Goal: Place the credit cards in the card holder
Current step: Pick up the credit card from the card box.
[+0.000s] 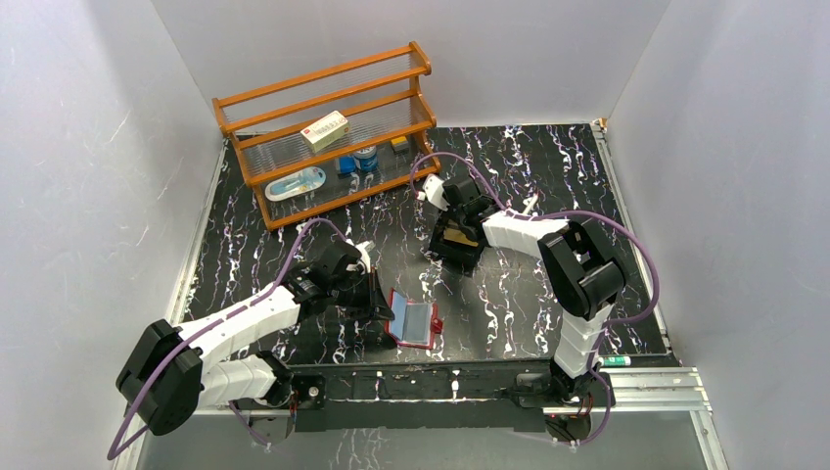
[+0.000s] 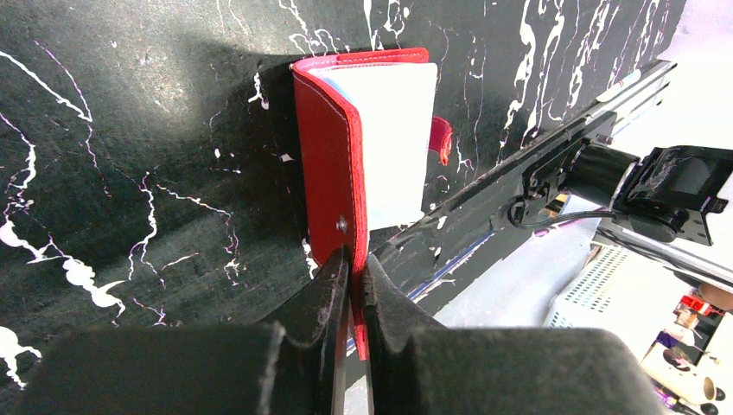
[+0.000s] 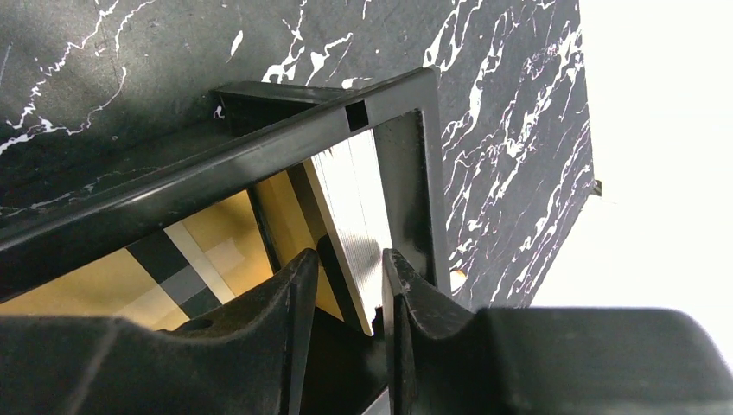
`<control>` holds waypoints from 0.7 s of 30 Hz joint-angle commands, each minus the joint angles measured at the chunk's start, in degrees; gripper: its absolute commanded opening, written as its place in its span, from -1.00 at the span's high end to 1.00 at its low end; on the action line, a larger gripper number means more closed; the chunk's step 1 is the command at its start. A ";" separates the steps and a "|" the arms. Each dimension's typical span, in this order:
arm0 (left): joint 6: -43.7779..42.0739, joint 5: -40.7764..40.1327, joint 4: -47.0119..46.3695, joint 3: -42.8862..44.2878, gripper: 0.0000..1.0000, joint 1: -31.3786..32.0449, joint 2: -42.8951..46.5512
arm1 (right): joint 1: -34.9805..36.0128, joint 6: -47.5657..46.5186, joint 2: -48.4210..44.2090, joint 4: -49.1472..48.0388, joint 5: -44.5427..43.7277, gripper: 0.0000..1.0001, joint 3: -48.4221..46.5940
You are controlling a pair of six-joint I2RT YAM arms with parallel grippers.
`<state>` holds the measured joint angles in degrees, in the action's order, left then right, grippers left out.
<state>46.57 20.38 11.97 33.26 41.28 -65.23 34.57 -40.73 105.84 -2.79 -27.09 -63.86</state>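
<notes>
Card holder (image 2: pixel 333 164): open, pinched by left gripper (image 2: pixel 354 268). Cards (image 3: pixel 350 194): in tray (image 3: pixel 259 143), apparently none loaded yet. Right gripper (image 3: pixel 346 264): astride several cards; grasp cannot be told.

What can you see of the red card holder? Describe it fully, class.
The card holder is a small red leather-look wallet with pale stitching, a snap stud and a closing tab. It lies open near the front of the black marbled table, pale sleeves showing inside. The left tool pinches its cover.
</notes>
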 commanded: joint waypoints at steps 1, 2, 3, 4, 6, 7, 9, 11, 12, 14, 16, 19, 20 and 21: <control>-0.06 1.83 -0.91 -0.08 1.00 0.03 1.21 | -0.20 -0.17 -3.37 -3.98 -1.75 0.19 -0.26; -0.07 1.85 -1.04 -0.14 1.00 0.03 1.17 | -0.20 -0.22 -3.63 -3.98 -1.62 0.19 -0.30; 0.00 1.88 -1.13 -0.20 1.00 0.03 1.16 | -0.20 -0.23 -3.75 -3.94 -1.50 0.19 -0.35; 0.01 1.88 -1.20 -0.28 1.00 0.03 1.23 | -0.20 -0.35 -3.79 -3.90 -1.54 0.19 -0.39; 0.10 1.94 -1.33 -0.43 1.00 0.03 1.25 | -0.20 -0.49 -3.64 -3.51 -1.54 0.21 -0.43; 0.14 1.94 -1.33 -0.52 1.00 0.03 1.25 | -0.25 -0.49 -3.56 -3.35 -1.48 0.25 -0.40; 0.19 1.94 -1.38 -0.56 1.00 0.01 1.38 | -0.25 -0.33 -3.61 -3.00 -1.34 0.31 -0.32; 0.32 1.94 -1.42 -0.71 1.00 0.03 1.58 | -0.21 0.21 -4.05 -2.52 -1.17 0.33 -0.22; 0.36 1.88 -1.38 -0.81 1.00 0.02 1.74 | -0.26 0.43 -4.20 -2.43 -1.03 0.33 -0.22; 0.45 1.86 -1.42 -1.03 1.00 0.00 1.86 | -0.20 0.56 -4.67 -2.19 -0.83 0.39 -0.22; 0.53 1.85 -1.51 -1.15 1.00 0.03 1.89 | -0.20 0.63 -4.93 -1.73 -0.84 0.51 -0.37; 0.82 1.22 -1.26 -1.26 1.00 0.03 1.95 | -0.20 1.27 -5.47 0.32 -0.66 0.72 -1.12; 0.99 0.71 -0.84 -1.26 1.00 0.03 1.88 | -0.20 1.77 -5.65 1.31 -0.42 0.79 -1.30; 1.06 0.14 -0.45 -1.24 1.00 0.03 1.72 | -0.20 2.41 -5.72 2.42 -0.24 0.85 -1.43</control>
<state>47.03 20.56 10.74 32.27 41.25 -65.14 34.57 -40.25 103.83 -2.07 -26.83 -63.86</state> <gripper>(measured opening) 0.057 0.138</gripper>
